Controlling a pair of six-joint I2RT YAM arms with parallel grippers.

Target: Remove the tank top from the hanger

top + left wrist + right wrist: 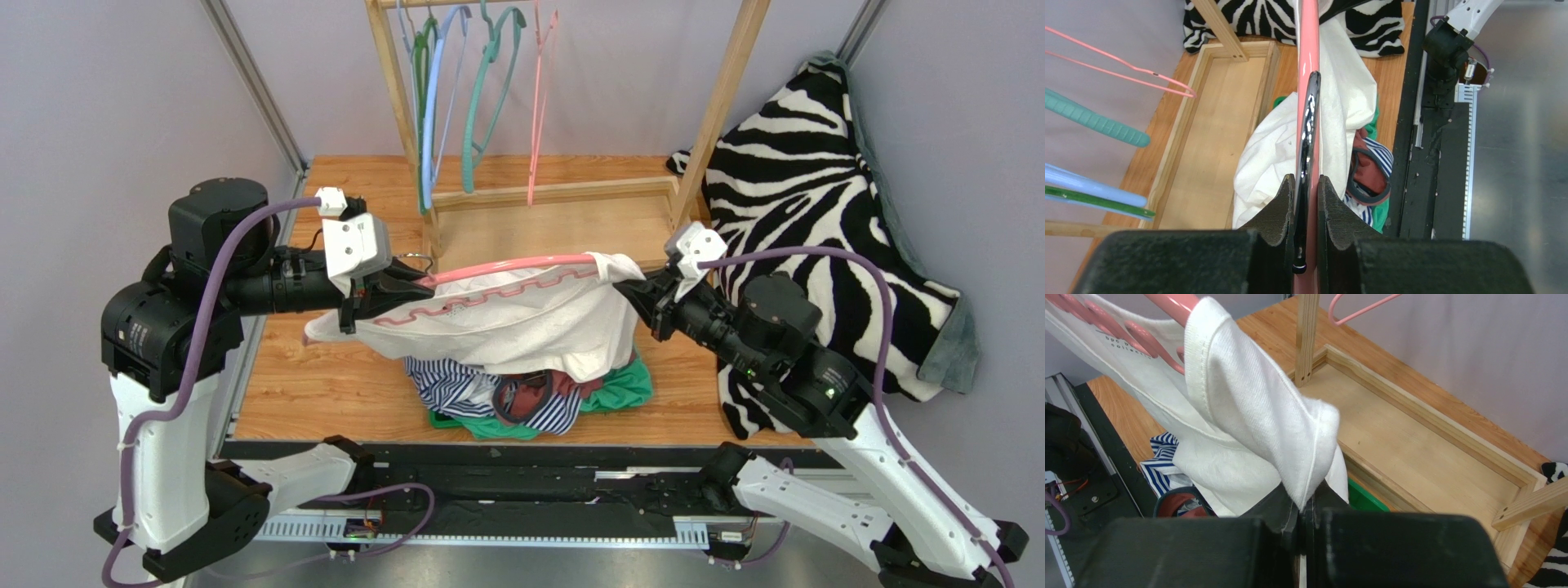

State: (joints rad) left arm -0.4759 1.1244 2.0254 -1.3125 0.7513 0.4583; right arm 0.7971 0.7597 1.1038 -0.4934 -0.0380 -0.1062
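A white tank top [515, 321] hangs on a pink hanger [515, 265] held level above the table. My left gripper [368, 292] is shut on the hanger's middle; in the left wrist view the pink hanger [1309, 67] and its dark hook [1308, 159] run between my fingertips [1282, 202]. My right gripper [644, 294] is shut on the tank top's strap at the hanger's right end. In the right wrist view the white fabric [1254, 404] folds down into my shut jaws at my right gripper [1303, 508], with the pink hanger [1171, 303] above it.
A pile of clothes [528, 398], striped, red and green, lies under the tank top. A wooden rack [552, 190] behind holds several hangers [478, 86]. A zebra-print blanket [810, 184] lies at the right.
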